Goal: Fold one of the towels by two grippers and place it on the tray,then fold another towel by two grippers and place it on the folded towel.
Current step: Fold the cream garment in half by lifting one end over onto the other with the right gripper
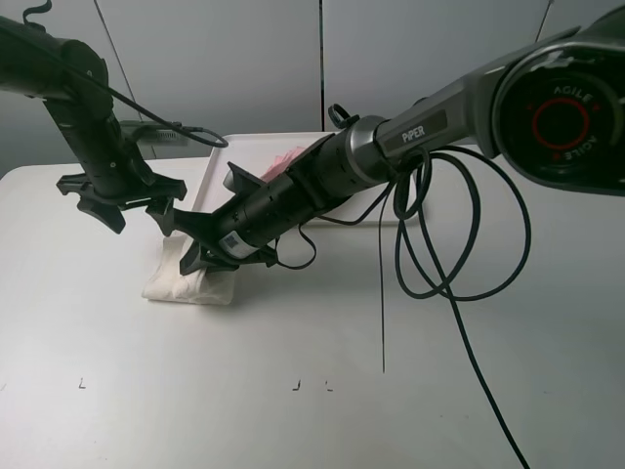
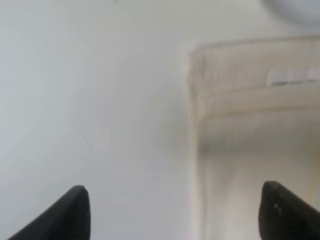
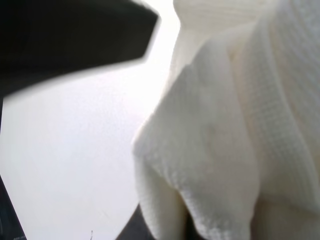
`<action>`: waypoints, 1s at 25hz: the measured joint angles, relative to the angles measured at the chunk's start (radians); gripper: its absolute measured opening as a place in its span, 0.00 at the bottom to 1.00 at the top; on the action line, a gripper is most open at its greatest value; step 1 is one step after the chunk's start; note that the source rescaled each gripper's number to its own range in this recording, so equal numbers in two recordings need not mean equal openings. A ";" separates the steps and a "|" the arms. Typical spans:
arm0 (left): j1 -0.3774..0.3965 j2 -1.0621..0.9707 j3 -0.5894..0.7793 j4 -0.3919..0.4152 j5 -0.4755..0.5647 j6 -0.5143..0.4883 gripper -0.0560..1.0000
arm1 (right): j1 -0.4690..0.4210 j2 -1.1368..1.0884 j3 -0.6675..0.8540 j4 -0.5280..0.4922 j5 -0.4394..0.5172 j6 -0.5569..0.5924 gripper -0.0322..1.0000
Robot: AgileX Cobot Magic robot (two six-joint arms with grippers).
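A white towel lies bunched on the table left of the tray. A pink towel lies in the tray, mostly hidden by my right arm. My right gripper reaches across to the left and sits on the white towel's near-tray edge. In the right wrist view the white cloth is gathered and lifted, pinched at the gripper. My left gripper is open and empty, above the table just left of the towel. Its fingertips spread wide in the left wrist view, with the towel's corner beside them.
Black cables hang from my right arm and loop over the table's middle right. The table's far edge and a grey wall lie behind the tray.
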 joint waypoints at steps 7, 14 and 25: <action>0.002 -0.056 -0.133 -0.020 0.040 0.050 0.89 | 0.000 0.001 0.000 0.006 0.000 -0.025 0.38; 0.002 -0.063 -0.161 -0.089 0.051 0.119 0.89 | 0.020 0.004 0.000 0.295 0.090 -0.186 0.56; 0.003 -0.063 -0.163 -0.093 0.051 0.146 0.89 | -0.088 0.007 0.000 0.285 0.165 -0.179 0.56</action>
